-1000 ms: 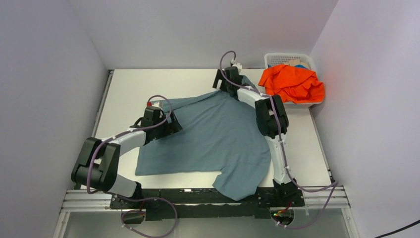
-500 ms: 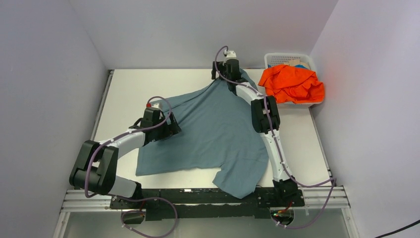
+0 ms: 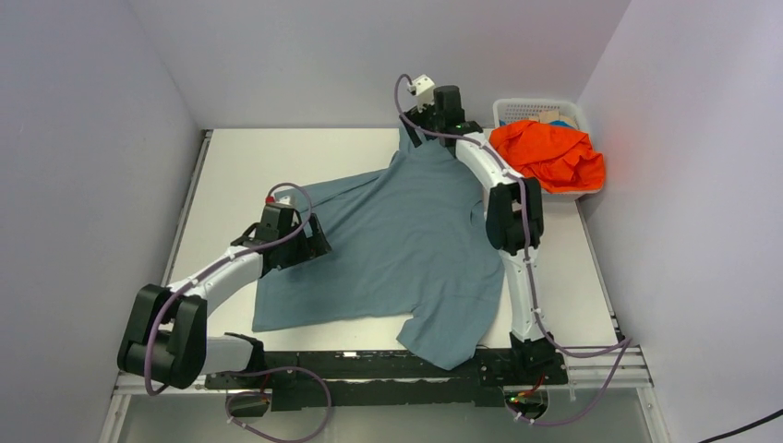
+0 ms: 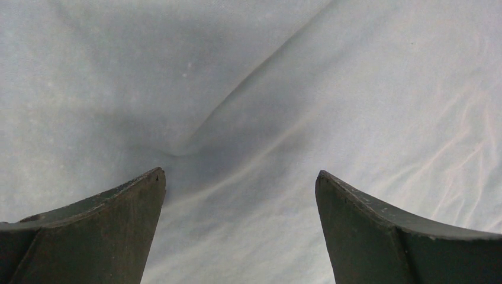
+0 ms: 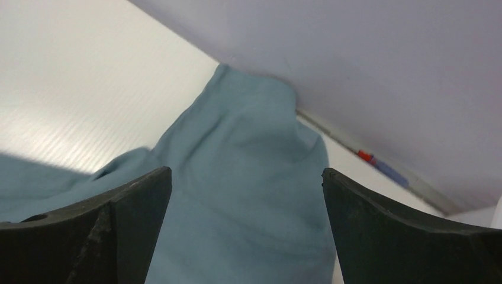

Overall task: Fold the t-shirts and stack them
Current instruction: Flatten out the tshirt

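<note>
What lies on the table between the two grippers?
The blue-grey shirt, spread out, fills the stretch between the left gripper and the right gripper; the top view shows it.

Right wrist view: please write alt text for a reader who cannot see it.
A blue-grey t-shirt lies on a white table, its far end by the pale wall. Two dark fingers stand wide open at the bottom edge, holding nothing.
</note>
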You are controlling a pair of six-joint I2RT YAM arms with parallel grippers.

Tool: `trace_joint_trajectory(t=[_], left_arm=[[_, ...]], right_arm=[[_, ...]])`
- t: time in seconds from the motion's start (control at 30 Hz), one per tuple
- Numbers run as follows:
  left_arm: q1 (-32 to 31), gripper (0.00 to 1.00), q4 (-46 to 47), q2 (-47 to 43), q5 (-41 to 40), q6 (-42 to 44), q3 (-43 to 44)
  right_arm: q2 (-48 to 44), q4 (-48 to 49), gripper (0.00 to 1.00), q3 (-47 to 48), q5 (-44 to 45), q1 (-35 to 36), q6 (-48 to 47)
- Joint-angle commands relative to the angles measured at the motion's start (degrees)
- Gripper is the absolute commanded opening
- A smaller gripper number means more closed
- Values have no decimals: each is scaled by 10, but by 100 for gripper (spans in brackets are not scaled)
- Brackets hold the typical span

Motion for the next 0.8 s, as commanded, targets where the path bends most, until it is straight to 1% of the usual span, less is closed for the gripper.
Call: trace_joint_trajectory(t=[0.0, 0.07, 0.13, 0.17, 0.23, 0.3, 0.37, 0.47, 0.57, 0.67, 0.77], left_arm=[[3, 99, -30, -33, -37, 11, 24], [2, 99, -29, -44, -43, 11, 40], [5, 99, -20, -46, -44, 7, 63], [8, 99, -13, -42, -44, 6, 74], [19, 99, 2, -21, -63, 9, 98], [37, 99, 10, 12, -66, 11, 128], [62, 99, 16, 52, -52, 9, 153], [94, 99, 20, 108, -44, 3, 184], [110, 98, 15, 159, -44, 11, 207], [120, 88, 7, 202, -44, 16, 231], [123, 78, 3, 233, -44, 13, 246]], right_arm=[[-131, -97, 100, -79, -22, -3, 103], [-204, -53, 100, -191, -19, -2, 206], [-280, 7, 100, -326, -43, 2, 304], [-316, 39, 100, -389, -58, 8, 338], [-373, 97, 100, -501, -63, 29, 384], [-410, 111, 100, -576, -48, 54, 411], [-431, 125, 100, -619, -37, 78, 418], [-445, 117, 100, -651, -4, 107, 424], [-446, 117, 100, -678, 24, 115, 431], [-446, 103, 100, -701, 62, 114, 439], [-444, 102, 100, -716, 71, 114, 440]])
